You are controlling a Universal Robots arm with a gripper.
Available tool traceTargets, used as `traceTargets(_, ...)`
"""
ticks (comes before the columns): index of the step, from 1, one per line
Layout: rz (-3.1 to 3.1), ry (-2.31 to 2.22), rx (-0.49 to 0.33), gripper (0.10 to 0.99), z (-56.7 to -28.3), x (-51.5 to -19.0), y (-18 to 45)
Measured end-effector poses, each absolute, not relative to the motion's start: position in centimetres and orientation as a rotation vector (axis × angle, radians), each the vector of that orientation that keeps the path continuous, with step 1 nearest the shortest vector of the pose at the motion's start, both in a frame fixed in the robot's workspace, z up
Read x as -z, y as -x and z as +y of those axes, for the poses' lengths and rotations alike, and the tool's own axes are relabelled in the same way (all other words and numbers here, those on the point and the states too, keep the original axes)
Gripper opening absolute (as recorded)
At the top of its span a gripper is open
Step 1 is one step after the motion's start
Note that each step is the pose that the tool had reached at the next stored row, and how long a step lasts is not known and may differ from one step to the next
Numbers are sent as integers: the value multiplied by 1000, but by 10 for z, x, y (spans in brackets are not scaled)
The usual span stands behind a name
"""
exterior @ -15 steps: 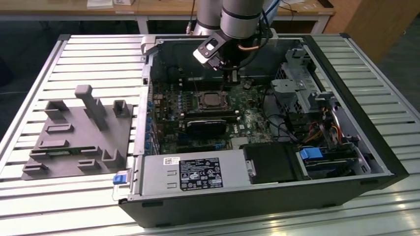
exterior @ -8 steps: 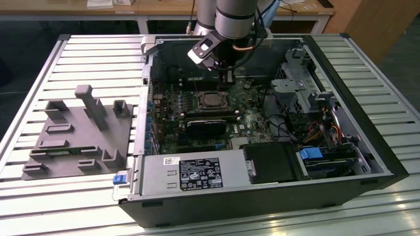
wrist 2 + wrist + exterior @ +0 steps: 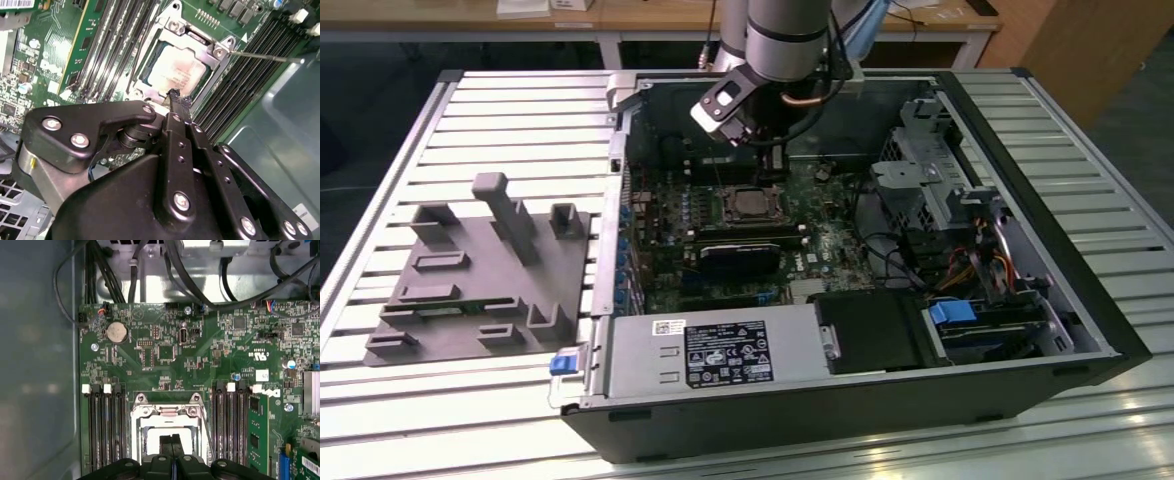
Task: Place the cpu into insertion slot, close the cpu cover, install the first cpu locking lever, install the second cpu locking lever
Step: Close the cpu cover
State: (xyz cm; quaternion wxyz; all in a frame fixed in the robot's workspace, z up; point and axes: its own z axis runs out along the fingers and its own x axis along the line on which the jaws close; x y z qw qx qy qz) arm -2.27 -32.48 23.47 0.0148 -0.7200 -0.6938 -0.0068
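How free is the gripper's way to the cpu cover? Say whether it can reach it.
Probably yes: the gripper hangs just above the cpu cover, which lies over the cpu, and nothing stands between them in either wrist view.

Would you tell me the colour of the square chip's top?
The flat square cpu: pale silvery-beige, clearest in the second wrist view.

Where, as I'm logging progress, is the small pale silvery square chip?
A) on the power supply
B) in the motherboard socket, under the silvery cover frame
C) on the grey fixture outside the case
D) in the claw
B: in the second wrist view the pale silvery square chip lies in the socket, showing through the window of the thin silvery metal cover frame.
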Motion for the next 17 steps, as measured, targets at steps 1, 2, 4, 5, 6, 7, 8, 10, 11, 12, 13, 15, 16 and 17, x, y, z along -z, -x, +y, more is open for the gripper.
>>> traceTargets(1, -2160, 2242, 23, 106, -325, -234, 24)
traceTargets(2, -2161, 2243, 25, 106, -325, -234, 25)
traceTargets(4, -2164, 2246, 32, 106, -325, -233, 29)
traceTargets(5, -2166, 2247, 37, 106, -325, -233, 30)
traceTargets(6, -2168, 2249, 42, 106, -325, -233, 32)
traceTargets(7, -2170, 2251, 46, 106, -325, -232, 34)
traceTargets(8, -2171, 2252, 48, 106, -325, -232, 35)
traceTargets(10, -2171, 2253, 49, 106, -325, -232, 36)
traceTargets(11, -2171, 2253, 49, 106, -325, -232, 36)
traceTargets(12, -2172, 2253, 49, 106, -325, -232, 36)
traceTargets(13, -2172, 2253, 49, 106, -325, -232, 36)
traceTargets(15, -2172, 2252, 49, 106, -325, -232, 36)
traceTargets(16, -2174, 2250, 49, 106, -325, -232, 36)
traceTargets(17, -2180, 2244, 49, 106, -325, -232, 36)
